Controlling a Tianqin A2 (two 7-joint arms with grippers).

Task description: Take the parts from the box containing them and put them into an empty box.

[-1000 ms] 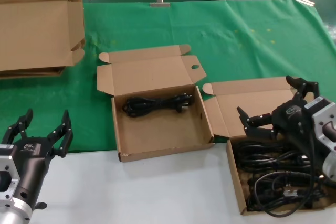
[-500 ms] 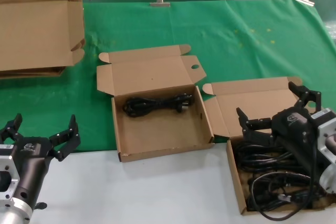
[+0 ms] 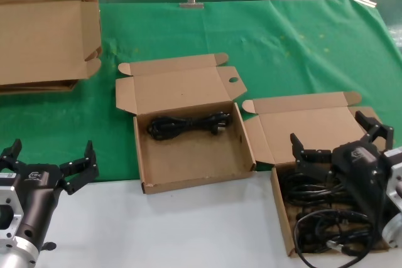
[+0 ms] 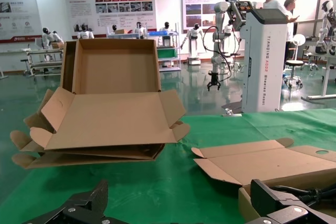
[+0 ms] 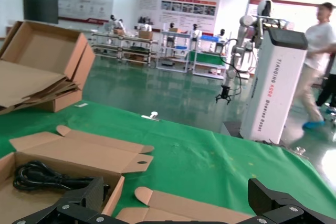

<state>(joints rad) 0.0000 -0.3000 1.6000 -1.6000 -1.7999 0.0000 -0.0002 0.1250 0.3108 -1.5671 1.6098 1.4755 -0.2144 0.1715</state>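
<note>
Now the right gripper [image 3: 342, 144], its black fingers spread wide and holding nothing, sits lower than it did a second ago, having sunk from above the lid flap toward the tangle of black bundled power cords [image 3: 320, 214] in the shallow brown cardboard box on the robot's right [image 3: 281, 208]. That descent reads as the approach to a fresh pick, though no cord is between the jaws yet (whether a finger already touches the pile cannot be told). Over the same second the left gripper [image 3: 49, 161] has opened wider; it waits empty over the white table edge [image 3: 188, 230], well apart from both boxes. One coiled black cord [image 3: 187, 123] already lies along the far wall of the middle brown cardboard box [image 3: 141, 171], which rests on the green cloth [image 3: 282, 48], so the transfer is under way with most cords left to move.
</note>
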